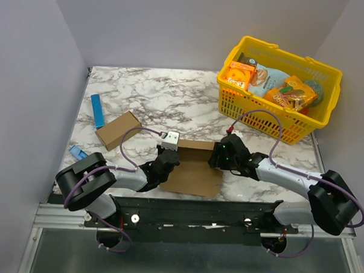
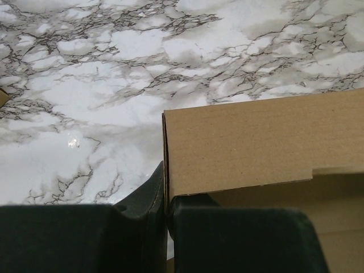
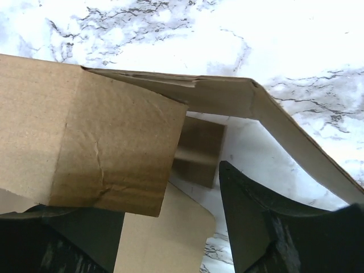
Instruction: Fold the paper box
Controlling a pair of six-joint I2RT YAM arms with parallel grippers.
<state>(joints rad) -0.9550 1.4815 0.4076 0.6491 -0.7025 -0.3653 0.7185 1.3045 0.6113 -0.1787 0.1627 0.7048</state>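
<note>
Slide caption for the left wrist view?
Left claw pinches the edge of a raised paper box panel above the marble table.

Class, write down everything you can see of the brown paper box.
The paper box is plain brown cardboard, half folded: one panel lies flat on the marble table, a far wall stands upright. The left gripper is shut on its left edge; the right gripper's open jaws straddle a side flap.
</note>
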